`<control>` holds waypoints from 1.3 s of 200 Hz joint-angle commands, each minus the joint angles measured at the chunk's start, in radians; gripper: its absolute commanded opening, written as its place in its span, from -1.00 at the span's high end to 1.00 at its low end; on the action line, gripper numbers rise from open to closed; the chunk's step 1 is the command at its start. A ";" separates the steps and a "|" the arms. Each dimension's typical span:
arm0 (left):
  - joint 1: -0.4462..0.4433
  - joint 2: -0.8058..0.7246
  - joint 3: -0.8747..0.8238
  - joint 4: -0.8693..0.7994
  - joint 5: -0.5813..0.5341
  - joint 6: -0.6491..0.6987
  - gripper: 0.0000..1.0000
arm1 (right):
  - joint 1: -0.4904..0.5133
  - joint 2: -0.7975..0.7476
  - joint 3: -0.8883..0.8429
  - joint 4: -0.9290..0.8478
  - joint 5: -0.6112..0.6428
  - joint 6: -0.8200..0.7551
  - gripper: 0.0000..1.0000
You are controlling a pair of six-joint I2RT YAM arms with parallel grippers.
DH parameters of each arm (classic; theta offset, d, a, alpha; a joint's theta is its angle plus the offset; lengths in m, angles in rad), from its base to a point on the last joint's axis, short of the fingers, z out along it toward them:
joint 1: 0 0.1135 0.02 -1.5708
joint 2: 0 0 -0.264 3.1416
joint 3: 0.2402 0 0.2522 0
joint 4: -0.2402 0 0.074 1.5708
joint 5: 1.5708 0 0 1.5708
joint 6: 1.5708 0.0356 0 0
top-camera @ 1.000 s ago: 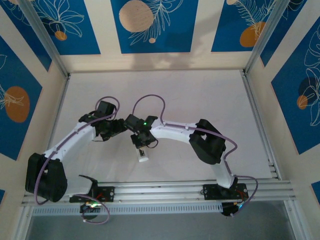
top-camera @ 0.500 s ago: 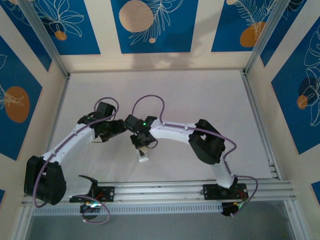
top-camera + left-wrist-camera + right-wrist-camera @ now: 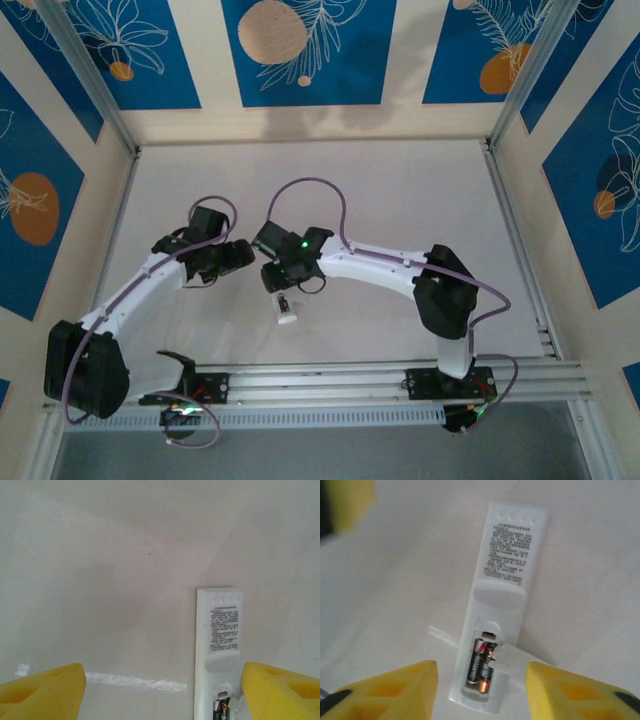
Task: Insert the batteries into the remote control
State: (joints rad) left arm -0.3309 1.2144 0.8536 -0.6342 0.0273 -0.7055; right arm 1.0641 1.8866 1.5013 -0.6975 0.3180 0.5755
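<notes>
We see the remote control [image 3: 502,580] lying back-up on the white worktop [image 3: 380,605], with its printed label facing up and its battery compartment uncovered. The batteries [image 3: 480,667] sit side by side inside this compartment; one is dark with a red band, the other shows a coppery end. The right hand [image 3: 481,685] hangs above the compartment end, its yellow fingers [image 3: 390,692] spread wide on either side of the remote control and gripping nothing. The left hand [image 3: 160,695] is likewise wide open and empty; the remote control lies between its fingers, close to one of them. In the top view, both hands stand close together near the worktop's centre.
</notes>
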 commanded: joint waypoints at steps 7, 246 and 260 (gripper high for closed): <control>0.010 -0.032 -0.022 0.016 0.039 0.039 -0.63 | -0.021 -0.027 -0.115 0.062 -0.094 -0.273 -0.07; 0.010 -0.036 -0.053 0.038 0.051 0.030 -0.68 | -0.107 0.091 -0.150 0.144 -0.293 -0.570 0.06; 0.010 -0.035 -0.053 0.039 0.051 0.028 -0.68 | -0.107 0.097 -0.148 0.142 -0.292 -0.572 0.08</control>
State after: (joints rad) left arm -0.3309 1.1854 0.8093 -0.6052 0.0711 -0.6781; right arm 0.9649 1.9606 1.3453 -0.5457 0.0437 0.0261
